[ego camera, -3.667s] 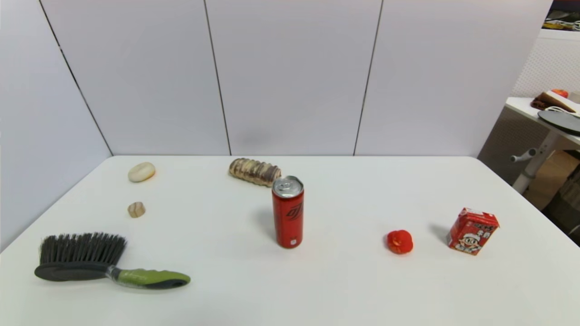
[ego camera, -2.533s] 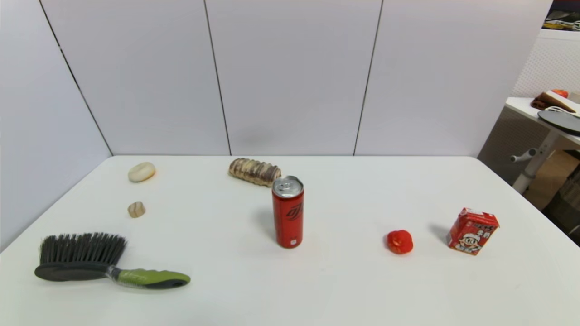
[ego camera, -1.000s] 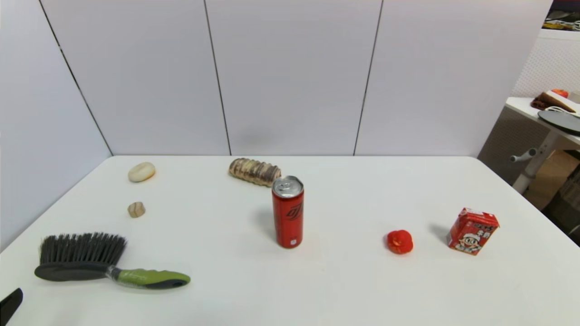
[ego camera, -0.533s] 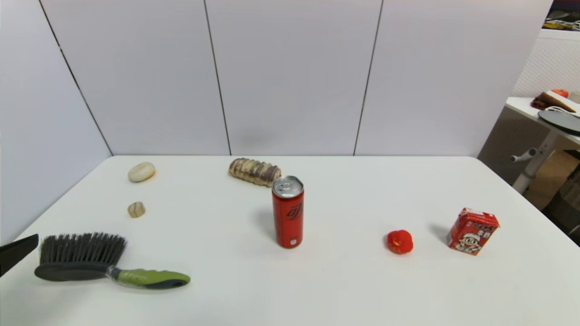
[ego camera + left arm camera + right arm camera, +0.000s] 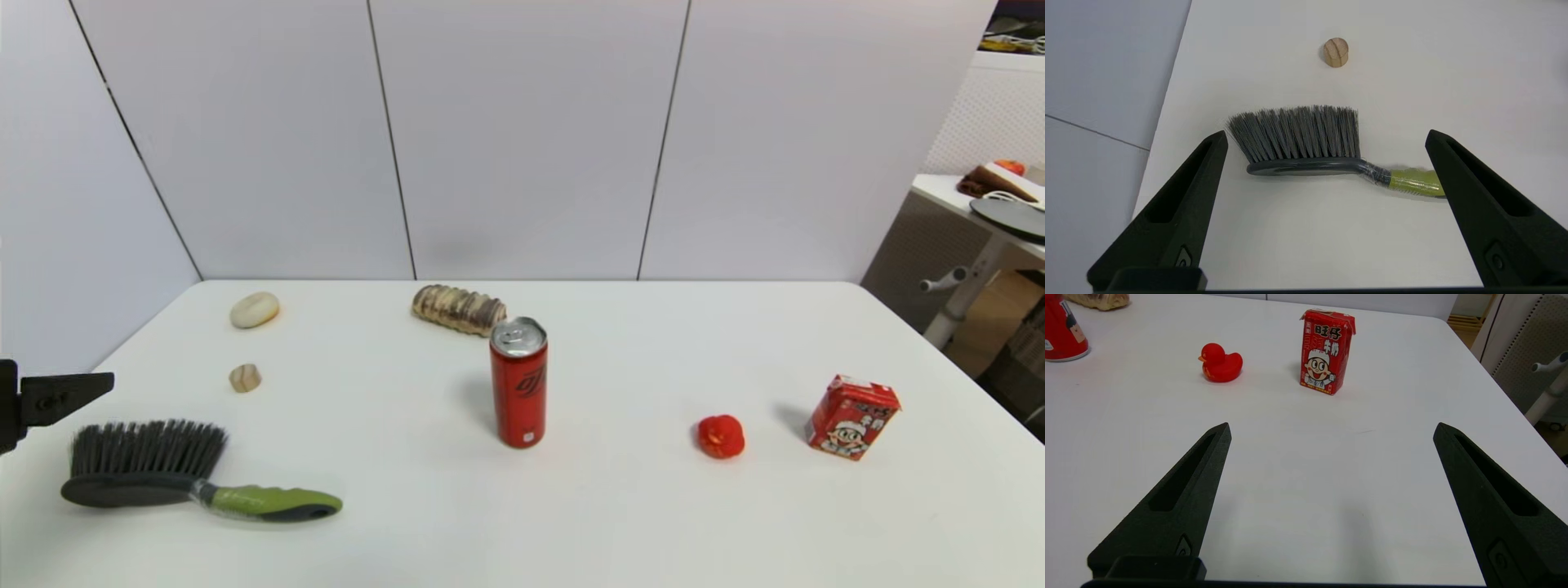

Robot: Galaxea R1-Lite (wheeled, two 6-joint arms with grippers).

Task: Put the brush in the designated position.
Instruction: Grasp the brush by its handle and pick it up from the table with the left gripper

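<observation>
White tabletop is lying before us under grey wall panels. At the head view's nine o'clock edge only one tip of our left gripper is showing, the rest being cut off; our right gripper is not appearing there at all. From the left wrist, a finger is covering the end of the green handle. We are holding the left fingers wide apart above the brush, gripping nothing. The brush is lying at eight o'clock from the can, well apart. Our right fingers are spread too, holding nothing, near the duck and carton.
</observation>
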